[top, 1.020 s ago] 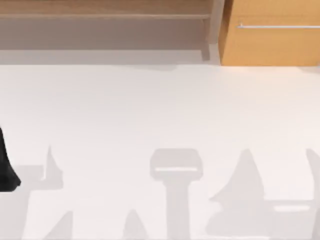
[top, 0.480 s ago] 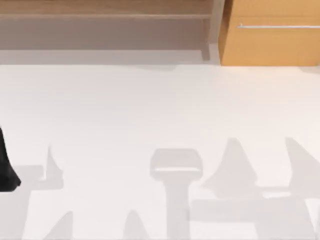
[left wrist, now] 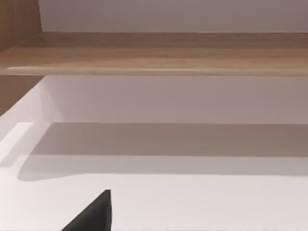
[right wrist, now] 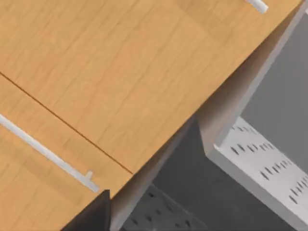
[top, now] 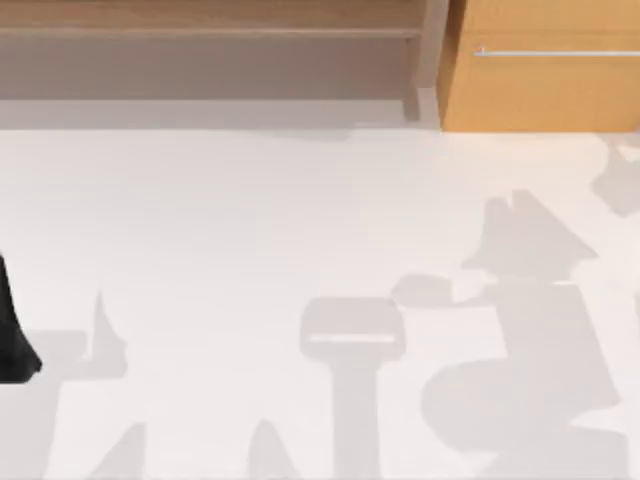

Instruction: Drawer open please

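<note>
The drawer [top: 540, 90] stands at the table's back right, a flat orange-tan wooden front with a thin silver bar handle [top: 555, 52]. The right wrist view looks close at this front [right wrist: 120, 72]. A thin seam there splits it into two panels lying flush, and a silver bar [right wrist: 43, 151] crosses the nearer panel. A black tip of my right gripper [right wrist: 91, 216] shows in that view, close to the bar's end and not touching it. My left arm [top: 15, 330] rests at the table's far left edge, and a black tip of its gripper [left wrist: 96, 214] hangs over the white table.
A duller brown wooden shelf unit [top: 210, 30] runs along the back left, its board [left wrist: 154, 53] facing the left wrist camera. Beside the drawer stands a grey perforated panel [right wrist: 269, 163]. The white table [top: 250, 220] carries only the arms' shadows.
The right arm's shadow has slid up the table's right side toward the drawer and changed shape. The left arm has not moved.
</note>
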